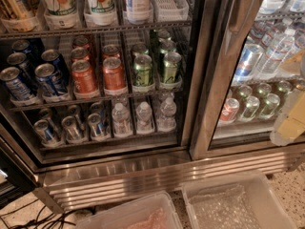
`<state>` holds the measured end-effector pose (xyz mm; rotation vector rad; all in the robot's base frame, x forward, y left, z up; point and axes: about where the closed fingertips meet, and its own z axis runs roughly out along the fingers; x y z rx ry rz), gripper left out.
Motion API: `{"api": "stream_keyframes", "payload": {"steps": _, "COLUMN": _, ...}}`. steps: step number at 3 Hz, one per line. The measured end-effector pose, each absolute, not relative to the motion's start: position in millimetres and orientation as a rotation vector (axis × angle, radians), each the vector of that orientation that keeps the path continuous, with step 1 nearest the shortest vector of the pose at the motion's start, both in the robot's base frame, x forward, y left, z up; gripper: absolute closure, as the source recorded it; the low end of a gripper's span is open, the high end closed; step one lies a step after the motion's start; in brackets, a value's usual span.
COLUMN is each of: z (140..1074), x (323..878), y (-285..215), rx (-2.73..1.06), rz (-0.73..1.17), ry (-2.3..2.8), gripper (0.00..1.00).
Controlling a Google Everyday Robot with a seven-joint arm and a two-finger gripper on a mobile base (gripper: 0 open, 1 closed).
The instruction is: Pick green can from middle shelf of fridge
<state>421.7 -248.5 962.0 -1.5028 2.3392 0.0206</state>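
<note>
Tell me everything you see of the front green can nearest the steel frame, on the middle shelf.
The small dark-green aluminium can with a silver top and pale label marks stands upright at the front of the dark wire middle shelf, its base in a pale holder. Another green can stands on its left, level with it. The pale claw is far right, apart from it.
</note>
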Motion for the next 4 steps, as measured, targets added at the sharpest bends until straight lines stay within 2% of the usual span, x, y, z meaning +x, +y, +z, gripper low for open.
{"api": "stream_keyframes", "payload": {"steps": 2, "z": 958, "x": 418, "y": -255, "rx": -1.459, "rz": 0.051, "ry": 2.358, "gripper": 0.00}}
{"api": "stream_keyframes", "payload": {"steps": 4, "z": 1050, "x": 372, "y": -301, "rx": -1.393, "rz": 0.107, "ry": 2.265, "gripper": 0.00}}
